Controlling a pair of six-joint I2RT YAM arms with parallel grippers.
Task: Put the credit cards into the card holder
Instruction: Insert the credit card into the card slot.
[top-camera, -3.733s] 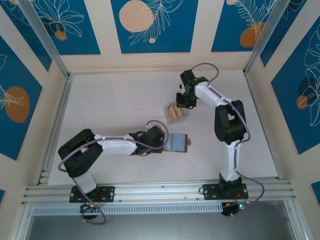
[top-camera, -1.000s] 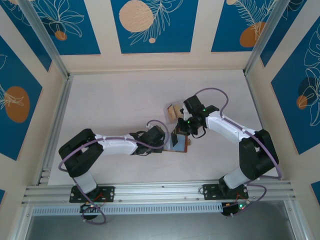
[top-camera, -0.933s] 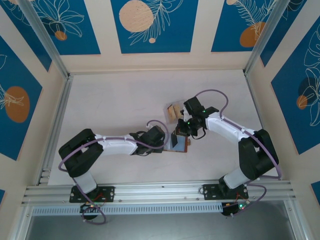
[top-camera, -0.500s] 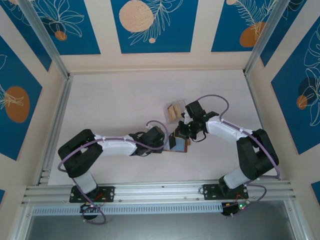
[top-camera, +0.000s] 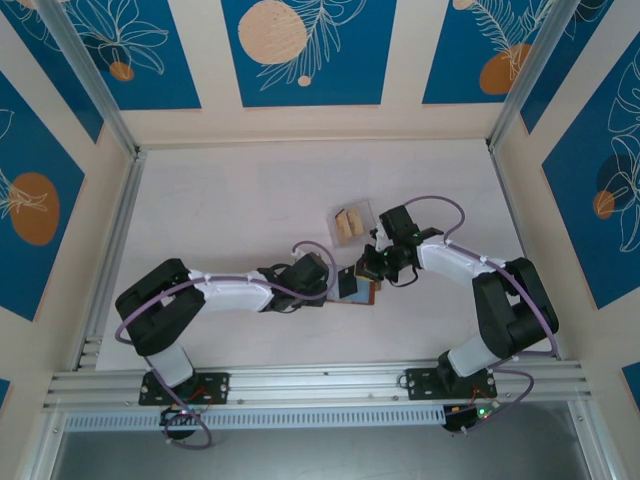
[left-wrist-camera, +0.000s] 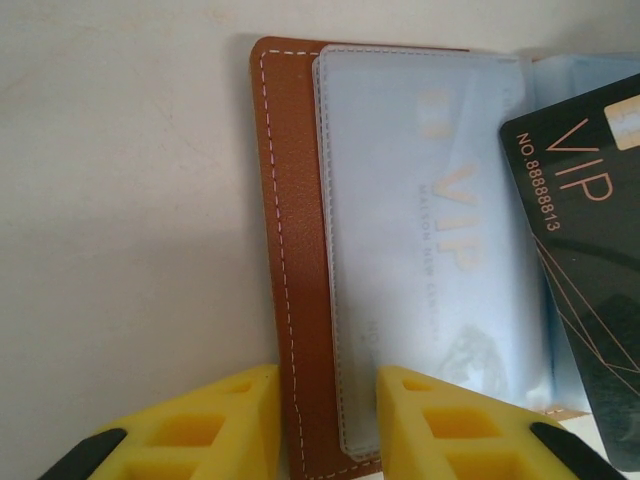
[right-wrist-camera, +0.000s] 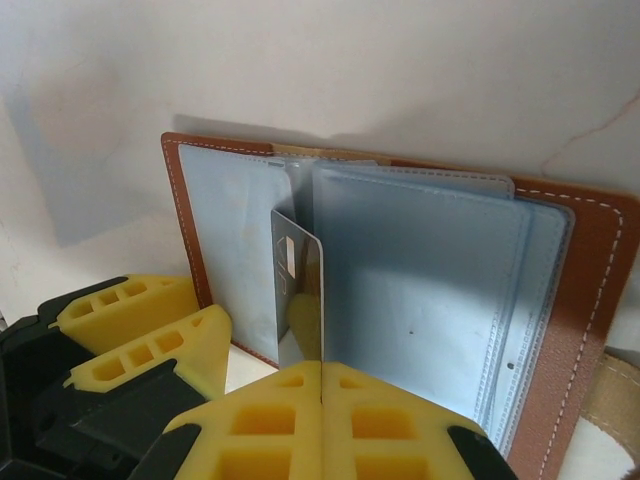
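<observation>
The card holder (top-camera: 358, 287) lies open on the table, brown leather with grey-blue clear sleeves (right-wrist-camera: 420, 290) (left-wrist-camera: 430, 250). My right gripper (right-wrist-camera: 321, 385) (top-camera: 370, 266) is shut on a dark glossy credit card (right-wrist-camera: 300, 290) marked VIP (left-wrist-camera: 590, 250). The card stands on edge over the sleeves, its far edge at the sleeve openings. My left gripper (left-wrist-camera: 328, 385) (top-camera: 332, 287) points down at the holder's left edge. Its jaws stand partly open astride the stitched leather border, one fingertip (left-wrist-camera: 250, 390) over the table, the other over a sleeve. More tan credit cards (top-camera: 348, 224) stand in a box.
A clear plastic box (top-camera: 362, 214) holding the tan cards sits just behind the card holder, close to my right arm (top-camera: 450, 262). The left arm (top-camera: 240, 290) stretches low across the table. Aluminium rails edge the table.
My right gripper has come from the clear box down over the open card holder with the card. In the last second it edged nearer and lower. The left arm has not moved.
</observation>
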